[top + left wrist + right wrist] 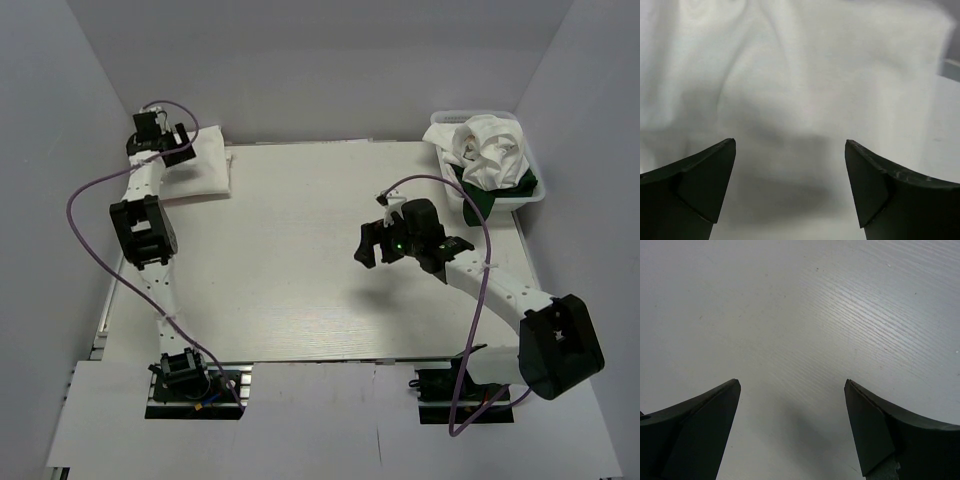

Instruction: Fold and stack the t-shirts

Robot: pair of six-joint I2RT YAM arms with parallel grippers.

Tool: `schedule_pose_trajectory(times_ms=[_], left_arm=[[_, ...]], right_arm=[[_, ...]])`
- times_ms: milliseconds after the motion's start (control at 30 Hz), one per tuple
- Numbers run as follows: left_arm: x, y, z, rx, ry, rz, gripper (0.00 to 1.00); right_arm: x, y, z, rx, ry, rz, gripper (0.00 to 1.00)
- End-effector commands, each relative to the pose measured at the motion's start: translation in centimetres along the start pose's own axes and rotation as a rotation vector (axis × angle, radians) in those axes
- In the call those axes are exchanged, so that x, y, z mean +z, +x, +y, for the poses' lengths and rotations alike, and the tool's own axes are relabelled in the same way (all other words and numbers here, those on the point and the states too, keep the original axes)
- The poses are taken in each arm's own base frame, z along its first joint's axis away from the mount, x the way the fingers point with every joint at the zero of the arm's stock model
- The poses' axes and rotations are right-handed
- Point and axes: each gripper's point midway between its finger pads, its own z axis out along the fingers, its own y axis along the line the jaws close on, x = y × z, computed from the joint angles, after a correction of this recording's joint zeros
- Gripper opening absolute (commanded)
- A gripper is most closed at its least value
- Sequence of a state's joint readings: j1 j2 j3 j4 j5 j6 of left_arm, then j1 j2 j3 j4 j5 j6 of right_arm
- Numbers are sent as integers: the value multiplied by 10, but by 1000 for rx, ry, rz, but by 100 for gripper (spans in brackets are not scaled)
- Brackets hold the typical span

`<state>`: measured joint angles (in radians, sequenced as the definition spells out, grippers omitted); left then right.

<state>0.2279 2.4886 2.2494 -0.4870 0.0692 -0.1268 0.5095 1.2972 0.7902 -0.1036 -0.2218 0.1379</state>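
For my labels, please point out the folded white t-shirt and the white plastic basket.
Folded white t-shirt [205, 175]: top external view, its bare middle.
White plastic basket [510, 206]: top external view, its near wall.

Our left arm [150, 250] is stretched far out to the back left corner, and the left tool [160, 137] points down with its jaws spread wide. Our right arm [505, 292] bends in toward the middle. The right tool [372, 242] hangs raised, its jaws equally wide apart.

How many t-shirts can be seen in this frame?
3: a folded white one far left, a crumpled white one atop a dark green one in the basket; more may hide underneath.
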Motion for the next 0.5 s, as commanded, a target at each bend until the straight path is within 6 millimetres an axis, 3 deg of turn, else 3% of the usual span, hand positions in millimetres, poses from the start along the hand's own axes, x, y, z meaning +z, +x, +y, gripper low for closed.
schedule_pose_trajectory(times_ms=[0,33,100,133,167,200,233,267,300,333,367,400,433,467], left_arm=[[-120,-105,-53,-22,115,-223,100],[-158,-127,-64,-68,154,-277,100],[-180,-106,-91,-124,248,-221,100],[-223,-119,-109,-181,308,-271,100],[-219,-77,-127,-209,362,-177,100],[-234,-74,-143,-212,428,-210,100],[-223,-11,-148,-291,432,-90,100],[-236,11,-161,-298,484,-77,100],[-286,-1,-192,-250,614,-211,100],[-297,23,-200,-252,647,-202,100],[-286,77,-193,-292,603,-117,100],[-314,84,-204,-277,645,-149,100],[-314,104,-201,-274,630,-126,100],[-318,109,-198,-260,602,-122,100]], right_arm=[[-10,-47,2,0,31,-154,90],[-11,-50,0,23,48,-172,90],[-13,-62,0,82,49,-231,90],[-16,-66,-3,94,77,-256,90],[-20,-72,-1,94,70,-285,90],[-22,-74,0,114,69,-296,90],[-28,-73,1,120,74,-316,90],[-29,-68,0,123,74,-315,90],[-31,-71,0,126,70,-339,90],[-34,-67,1,137,70,-344,90],[-37,-66,1,134,70,-356,90],[-39,-65,1,138,74,-356,90],[-41,-62,0,145,83,-354,90],[-42,-60,-1,152,89,-355,90]])
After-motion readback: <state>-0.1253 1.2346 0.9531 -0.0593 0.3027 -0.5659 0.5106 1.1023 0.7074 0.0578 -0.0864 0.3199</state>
